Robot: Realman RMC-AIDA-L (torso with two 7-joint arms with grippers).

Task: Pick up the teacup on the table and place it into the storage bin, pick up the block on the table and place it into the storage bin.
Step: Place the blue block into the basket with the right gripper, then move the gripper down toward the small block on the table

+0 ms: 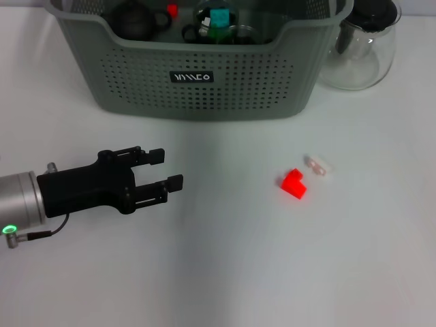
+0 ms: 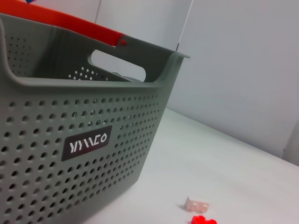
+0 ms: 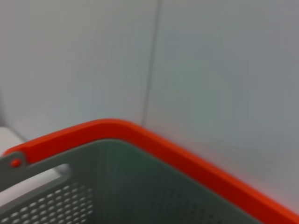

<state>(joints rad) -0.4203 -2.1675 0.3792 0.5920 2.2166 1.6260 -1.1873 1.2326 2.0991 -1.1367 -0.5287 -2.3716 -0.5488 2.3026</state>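
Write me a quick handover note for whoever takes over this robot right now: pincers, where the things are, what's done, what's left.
Left pincer: open, empty, low over the table in front of the storage bin, towards its left end.
Right pincer: not in the head view; its wrist camera looks at a bin's rim.
Storage bin: at the back of the table, already holding a dark teapot and other small items; I can't pick out a teacup among them.
On the table: a red block with a small white block close beside it, right of the left pincer. No teacup is on the table.
Left: a block goes in the bin.

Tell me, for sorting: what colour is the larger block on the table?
Bright red block; it shows best in the head view.
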